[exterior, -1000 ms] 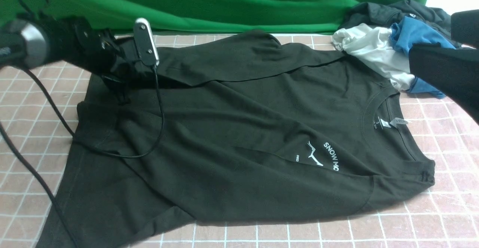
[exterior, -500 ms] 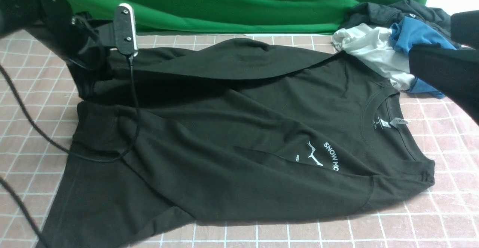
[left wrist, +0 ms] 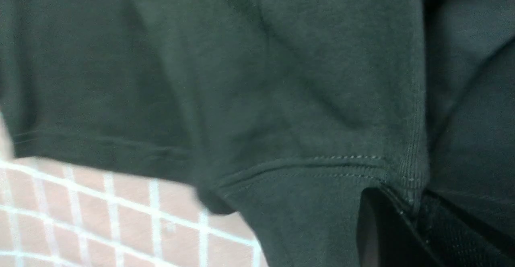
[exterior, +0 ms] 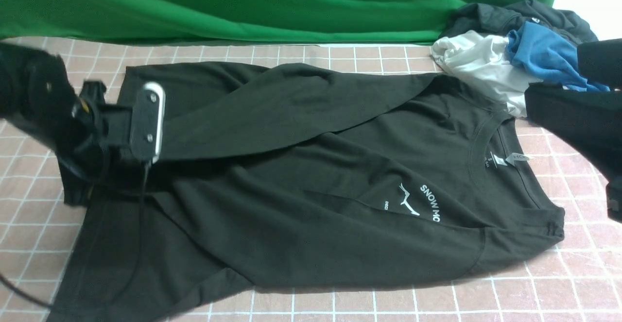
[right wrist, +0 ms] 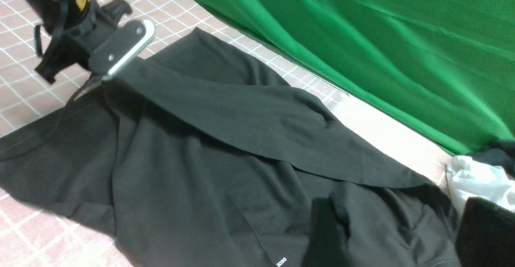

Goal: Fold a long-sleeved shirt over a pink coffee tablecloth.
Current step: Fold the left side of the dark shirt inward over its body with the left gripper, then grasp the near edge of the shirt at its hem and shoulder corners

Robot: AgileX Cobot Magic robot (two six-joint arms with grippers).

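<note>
The shirt (exterior: pixel 316 205) lies flat on the tablecloth (exterior: pixel 573 288), collar to the right and hem to the left. The left gripper (exterior: pixel 82 166) is clamped on the cuff (left wrist: pixel 322 170) of the far sleeve (exterior: pixel 272 108). A second ago it was at the far left; now it is at the shirt's left edge, nearer the camera. The sleeve, then bunched along the far edge, now runs slantwise across the body from the far right shoulder. The right gripper (right wrist: pixel 396 218), fingers apart and holding nothing, hangs over the collar end, its arm slightly lower than before.
</note>
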